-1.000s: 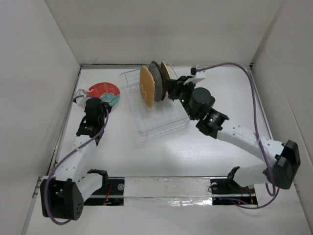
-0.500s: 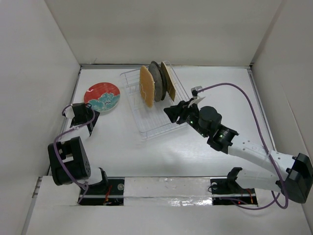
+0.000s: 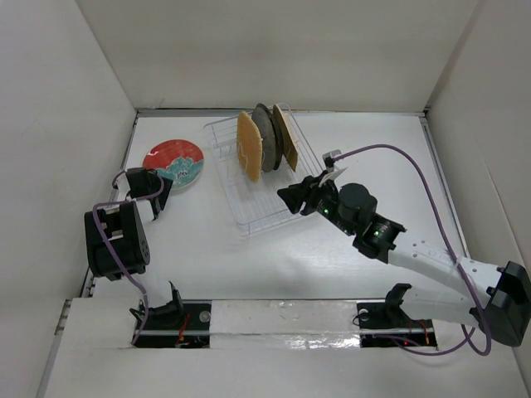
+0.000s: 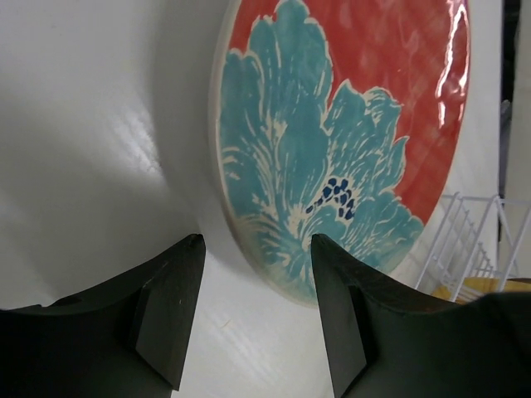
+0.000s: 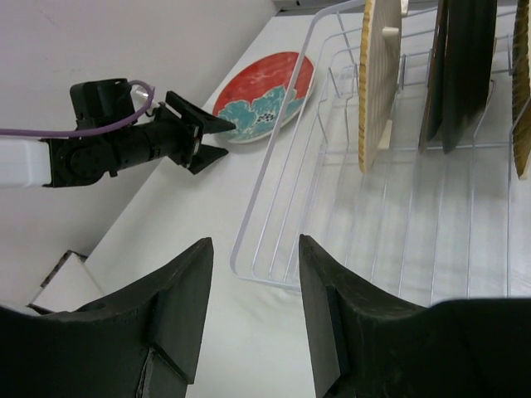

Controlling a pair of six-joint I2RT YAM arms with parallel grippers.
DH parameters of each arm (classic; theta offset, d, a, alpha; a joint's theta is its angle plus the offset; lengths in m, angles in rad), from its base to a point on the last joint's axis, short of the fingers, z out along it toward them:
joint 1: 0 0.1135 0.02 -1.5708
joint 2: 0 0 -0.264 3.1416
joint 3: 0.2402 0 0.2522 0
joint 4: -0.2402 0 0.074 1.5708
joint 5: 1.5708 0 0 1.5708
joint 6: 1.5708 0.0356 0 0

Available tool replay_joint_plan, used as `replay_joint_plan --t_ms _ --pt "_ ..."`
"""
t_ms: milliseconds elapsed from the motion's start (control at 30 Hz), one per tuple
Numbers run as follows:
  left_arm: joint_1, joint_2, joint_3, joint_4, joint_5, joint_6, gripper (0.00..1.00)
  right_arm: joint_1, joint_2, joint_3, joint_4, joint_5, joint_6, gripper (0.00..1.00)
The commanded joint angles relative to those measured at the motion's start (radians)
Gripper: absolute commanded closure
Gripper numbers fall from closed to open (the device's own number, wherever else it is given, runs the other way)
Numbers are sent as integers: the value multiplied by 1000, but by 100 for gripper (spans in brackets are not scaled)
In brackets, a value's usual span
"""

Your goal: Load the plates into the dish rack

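A red plate with a teal flower lies flat on the table left of the clear dish rack. Four plates stand on edge at the rack's far end: orange-yellow, two dark and a yellowish one. My left gripper is open and low, just short of the red plate's near rim, with nothing between its fingers. My right gripper is open and empty over the rack's near right side, looking along the rack at the standing plates.
White walls enclose the table on three sides. The left arm is folded tight against the left wall. Purple cables loop from both arms. The rack's near half holds no plates. A corner of the rack shows beyond the red plate.
Both grippers went from shut to open. The right arm drew back from the standing plates to the rack's near right side. The left arm came down low by the red plate's near rim.
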Motion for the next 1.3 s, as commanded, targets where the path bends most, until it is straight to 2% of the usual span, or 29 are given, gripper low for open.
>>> replay_joint_plan --t_ms 0,233,267,333,367,467,633,833,900,1067,1267 --pt "4 49 18 41 38 -45 49 8 -17 -2 42 -18 -9 49" --pt "4 112 17 156 79 -105 67 -21 -1 3 36 -24 -8 49" --pt "4 124 11 170 86 -107 81 -21 0 4 34 -25 -8 49" --pt "4 127 -8 222 102 -113 97 -32 6 10 30 -37 -5 49" --pt "4 113 -24 233 102 -114 100 -32 14 20 28 -40 -5 49" --pt "4 32 -61 242 63 -87 100 -32 25 35 11 -56 -5 48" --pt "27 -178 -166 306 35 -81 100 -32 49 84 8 -97 -3 27" --pt "36 -446 -153 135 -46 -6 100 -22 72 168 2 -143 -3 15" --pt "47 -531 -135 98 -46 24 100 -22 81 202 -9 -181 -3 14" --pt "56 -704 -51 -37 -46 88 100 -22 236 337 -7 -240 5 8" --pt "56 -828 61 -134 27 145 100 -22 374 472 -24 -248 25 6"
